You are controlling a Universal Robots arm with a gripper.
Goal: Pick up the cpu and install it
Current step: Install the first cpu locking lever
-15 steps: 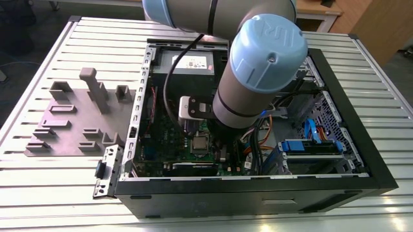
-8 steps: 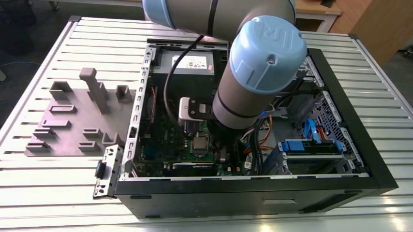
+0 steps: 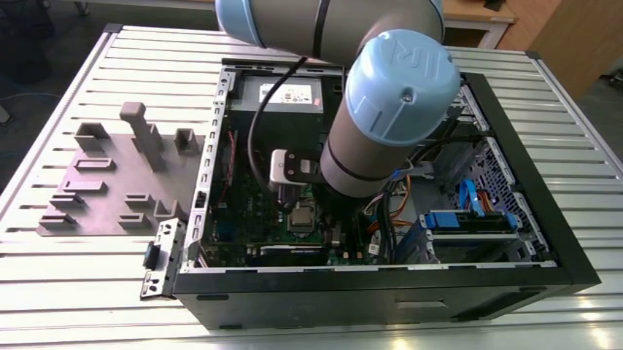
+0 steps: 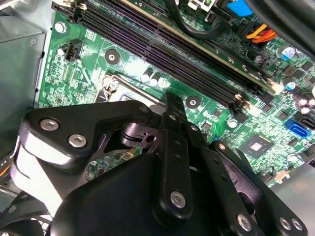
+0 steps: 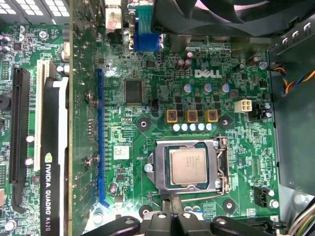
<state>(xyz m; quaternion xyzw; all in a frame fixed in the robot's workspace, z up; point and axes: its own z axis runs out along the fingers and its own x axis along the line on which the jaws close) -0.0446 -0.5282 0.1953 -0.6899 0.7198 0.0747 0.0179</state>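
A robot arm (image 3: 384, 109) with pale blue rounded joints and a grey tube body reaches down into an open black metal computer case (image 3: 526, 270), which lies on a ribbed aluminium table (image 3: 78, 284). On the exterior view's left of the case sits a flat grey tray (image 3: 107, 182) with raised slotted plastic blocks.

The gripper (image 5: 170, 219) is matte black, built of bolted linkage plates with silver screw heads. It hangs just above the green motherboard (image 5: 142, 132). Its fingers are closed, and nothing can be seen in them.

In the first wrist view the cpu (image 5: 188, 165), a small flat square with a dull silver top and pale rim, lies seated inside the shiny rectangular socket frame (image 5: 219, 167), just beside the gripper's tip. A black graphics card (image 5: 54, 162) stands on edge well apart from the socket, beyond a long blue slot (image 5: 100, 142). In the second wrist view, long dark memory slots (image 4: 197, 54) run diagonally across the board past the gripper's linkages.
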